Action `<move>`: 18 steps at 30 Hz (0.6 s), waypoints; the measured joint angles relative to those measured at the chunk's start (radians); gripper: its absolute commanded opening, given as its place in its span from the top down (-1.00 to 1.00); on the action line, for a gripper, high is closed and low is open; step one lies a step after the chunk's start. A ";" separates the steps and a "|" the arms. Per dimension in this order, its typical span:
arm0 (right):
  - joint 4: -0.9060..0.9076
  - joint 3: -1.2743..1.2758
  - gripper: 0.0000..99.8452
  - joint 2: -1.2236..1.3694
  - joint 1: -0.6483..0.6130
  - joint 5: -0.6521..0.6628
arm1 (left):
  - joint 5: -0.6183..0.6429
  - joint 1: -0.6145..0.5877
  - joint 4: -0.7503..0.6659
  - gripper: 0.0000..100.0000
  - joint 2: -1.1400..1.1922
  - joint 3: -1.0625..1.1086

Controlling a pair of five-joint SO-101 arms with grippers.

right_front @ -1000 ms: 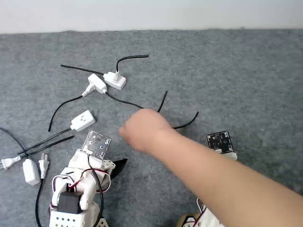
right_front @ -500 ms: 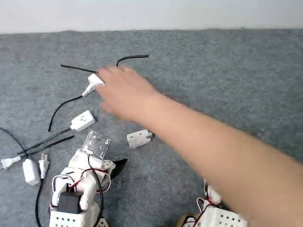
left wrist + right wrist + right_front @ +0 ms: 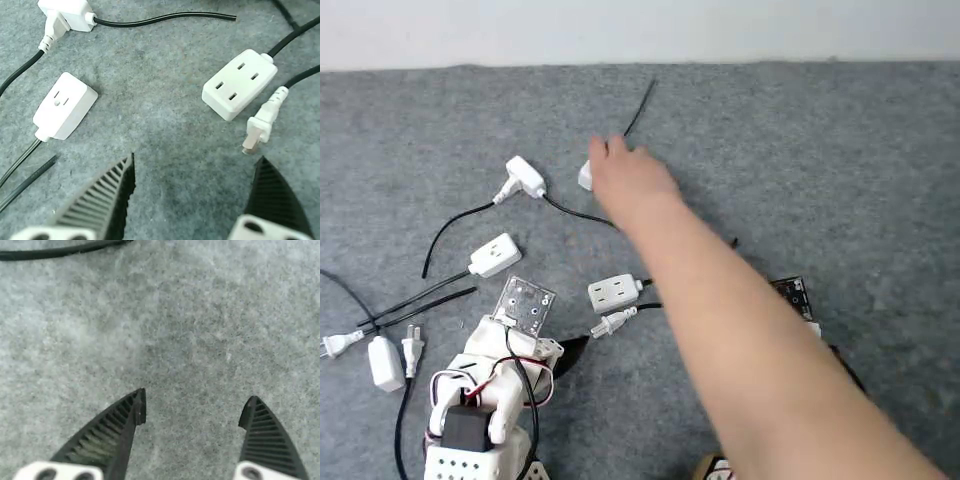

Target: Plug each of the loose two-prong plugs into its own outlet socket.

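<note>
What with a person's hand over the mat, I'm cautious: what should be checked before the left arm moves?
1. Left tool open: ok.
2. Right tool open, nothing between: ok.
3. Loose plug beside double outlet, unplugged, uncovered: ok.
4. Workspace free of people: not ok; a hand is at a white piece farther back.
5. Right arm's path: cannot tell; the forearm covers it.

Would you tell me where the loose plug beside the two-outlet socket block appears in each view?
High view: loose plug, low centre, just below the socket block.
Left wrist view: plug beside that block, the shared landmark.
Right wrist view: carpet and a black cord.
</note>
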 measured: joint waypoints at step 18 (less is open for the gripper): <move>0.000 0.000 0.38 0.000 0.000 0.000 | 0.000 0.000 0.000 0.29 0.000 0.000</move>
